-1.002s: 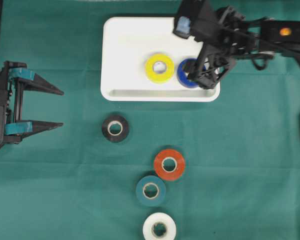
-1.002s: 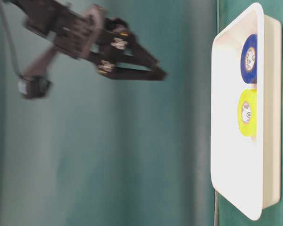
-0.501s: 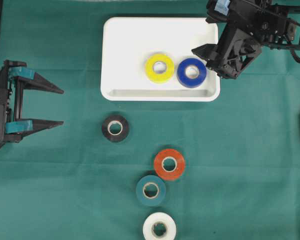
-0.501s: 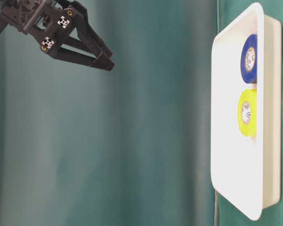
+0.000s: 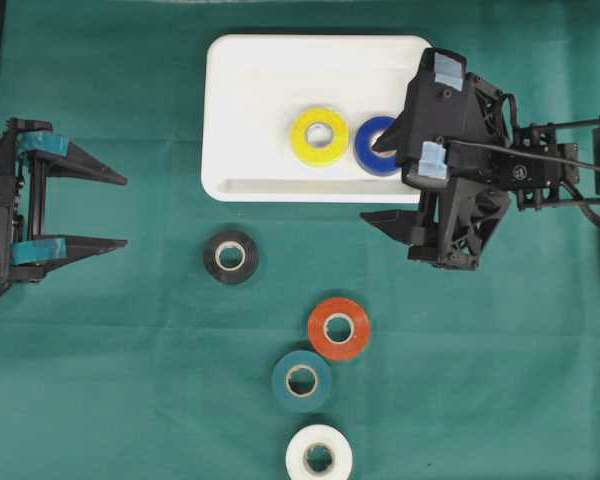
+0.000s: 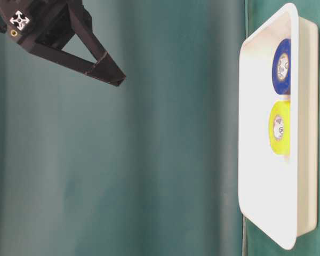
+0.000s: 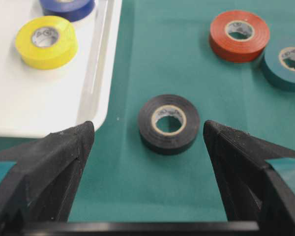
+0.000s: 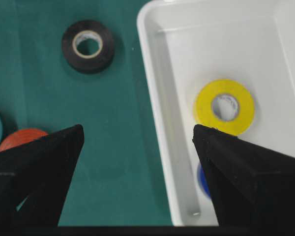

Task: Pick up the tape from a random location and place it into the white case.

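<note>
The white case [image 5: 250, 100] holds a yellow tape [image 5: 319, 136] and a blue tape [image 5: 372, 150], lying flat side by side. My right gripper [image 5: 373, 182] hovers open and empty over the case's front right corner, one finger partly covering the blue roll. In the right wrist view its fingers straddle the case's rim [image 8: 157, 98], with the yellow tape [image 8: 224, 106] ahead. On the cloth lie a black tape [image 5: 230, 257], a red tape [image 5: 339, 328], a teal tape [image 5: 302, 381] and a white tape [image 5: 319, 452]. My left gripper [image 5: 120, 212] rests open at the far left, facing the black tape [image 7: 169, 124].
Green cloth covers the table. The table-level view shows the right gripper's finger [image 6: 96, 64] well above the cloth and apart from the case [image 6: 266, 176]. The red tape [image 7: 239, 35] and teal tape [image 7: 289, 64] lie close together.
My right gripper left the blue tape lying in the case, pulled away towards the back right, then swung forward over the case's front right corner. The left arm stayed still.
</note>
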Controlling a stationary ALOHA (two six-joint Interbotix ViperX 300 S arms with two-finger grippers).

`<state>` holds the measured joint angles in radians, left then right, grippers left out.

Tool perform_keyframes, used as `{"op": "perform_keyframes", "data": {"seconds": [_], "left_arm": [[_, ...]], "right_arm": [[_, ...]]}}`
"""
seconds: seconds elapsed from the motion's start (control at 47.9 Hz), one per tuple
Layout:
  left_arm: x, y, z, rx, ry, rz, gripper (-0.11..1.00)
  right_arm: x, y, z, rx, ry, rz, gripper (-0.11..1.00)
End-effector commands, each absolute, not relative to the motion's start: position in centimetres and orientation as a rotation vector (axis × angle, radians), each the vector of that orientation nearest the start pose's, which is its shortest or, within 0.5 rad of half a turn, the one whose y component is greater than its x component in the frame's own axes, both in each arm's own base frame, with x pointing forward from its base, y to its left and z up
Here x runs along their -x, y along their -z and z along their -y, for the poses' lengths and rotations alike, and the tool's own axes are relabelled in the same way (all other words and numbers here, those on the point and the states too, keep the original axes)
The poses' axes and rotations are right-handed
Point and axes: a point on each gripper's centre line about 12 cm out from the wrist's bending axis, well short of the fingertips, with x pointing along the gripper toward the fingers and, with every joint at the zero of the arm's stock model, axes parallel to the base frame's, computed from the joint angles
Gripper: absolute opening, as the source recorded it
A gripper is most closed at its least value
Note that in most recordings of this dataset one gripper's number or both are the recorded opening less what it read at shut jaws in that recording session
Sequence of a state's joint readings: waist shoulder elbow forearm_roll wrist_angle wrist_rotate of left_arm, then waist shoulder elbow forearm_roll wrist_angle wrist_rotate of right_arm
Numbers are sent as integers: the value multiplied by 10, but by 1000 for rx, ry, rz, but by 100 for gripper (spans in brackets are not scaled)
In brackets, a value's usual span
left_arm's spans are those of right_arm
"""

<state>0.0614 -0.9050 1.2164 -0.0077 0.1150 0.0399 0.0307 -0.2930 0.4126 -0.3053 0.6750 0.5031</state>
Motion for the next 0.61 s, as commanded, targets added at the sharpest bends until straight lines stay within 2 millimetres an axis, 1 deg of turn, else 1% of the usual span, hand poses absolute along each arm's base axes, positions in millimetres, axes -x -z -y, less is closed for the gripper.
{"op": "perform_keyframes", "data": {"seconds": [0.0, 0.063, 0.167, 0.313, 0.459, 0.584], "left_arm": [[-196, -222, -13, -19, -57, -417, 91], [-196, -222, -13, -18, -57, -417, 91], [-196, -222, -13, -18, -57, -417, 91], [-196, -223, -13, -18, -58, -413, 91], [-195, -224, -13, -18, -58, -406, 91], [-196, -224, -13, -18, -58, -403, 91]], "right_arm": [[-348, -325, 11, -152, 242, -705, 90], [-343, -326, 11, -148, 241, -697, 90], [-328, -330, 10, -149, 227, -661, 90], [-304, -336, 8, -159, 194, -575, 90], [-281, -335, 7, -165, 172, -517, 90], [-265, -329, 6, -167, 149, -469, 90]]}}
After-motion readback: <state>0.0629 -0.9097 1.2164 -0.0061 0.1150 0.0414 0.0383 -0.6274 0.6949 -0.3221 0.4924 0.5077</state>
